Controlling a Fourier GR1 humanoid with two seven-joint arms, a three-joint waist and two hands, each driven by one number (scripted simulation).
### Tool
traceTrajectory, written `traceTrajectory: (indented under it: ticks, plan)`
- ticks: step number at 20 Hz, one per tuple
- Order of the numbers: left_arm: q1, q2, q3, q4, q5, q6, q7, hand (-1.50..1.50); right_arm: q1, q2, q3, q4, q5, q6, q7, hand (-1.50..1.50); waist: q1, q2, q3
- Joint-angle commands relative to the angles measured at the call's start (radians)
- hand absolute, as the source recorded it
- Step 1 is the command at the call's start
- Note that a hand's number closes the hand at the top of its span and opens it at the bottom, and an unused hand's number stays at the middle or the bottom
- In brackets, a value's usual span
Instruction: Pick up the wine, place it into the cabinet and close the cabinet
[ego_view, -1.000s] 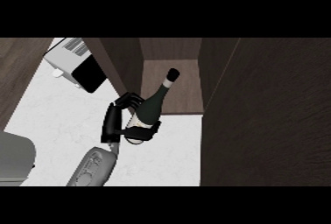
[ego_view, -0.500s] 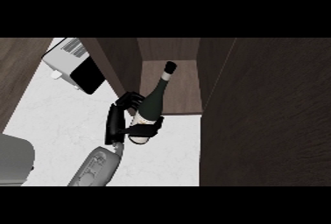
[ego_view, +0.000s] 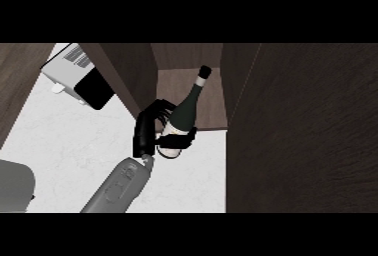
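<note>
Wine sits in a dark green bottle (ego_view: 184, 111) with a black top, and one robot hand (ego_view: 150, 131) is holding it. The black fingers curl around the lower, fat part of the bottle, so the robot hand is closed on it. The bottle leans, with its black top pointing up and to the right in the picture. Its neck reaches into the open front of the brown cabinet (ego_view: 190, 80), over the cabinet's brown floor. The bottom of the bottle is over the white table (ego_view: 66, 140), just at the cabinet's edge. A grey arm (ego_view: 118, 186) comes up from the bottom of the picture to the robot hand. I cannot tell if this is the left or the right one, and only one shows. A big dark brown cabinet door (ego_view: 310, 130) fills the right side. A white toaster oven (ego_view: 74, 75) with a black front stands on the table at the top left. A grey thing (ego_view: 15, 187) sits at the left edge, low down.
</note>
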Motion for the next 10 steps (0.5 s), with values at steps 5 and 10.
traceTrajectory:
  ticks: [5,10]
  plan:
    - [-0.267,-0.041,-0.002,0.380,0.125,0.009,-0.029,1.50,0.019,0.000,-0.003,-0.071,-0.091,0.003,0.033,-1.50,-0.024,0.024,-0.010]
    - [-0.391,-0.041,0.075,0.557,0.162,-0.025,-0.087,1.50,0.019,-0.042,-0.053,-0.063,-0.136,0.034,0.042,-1.50,-0.017,0.025,-0.010]
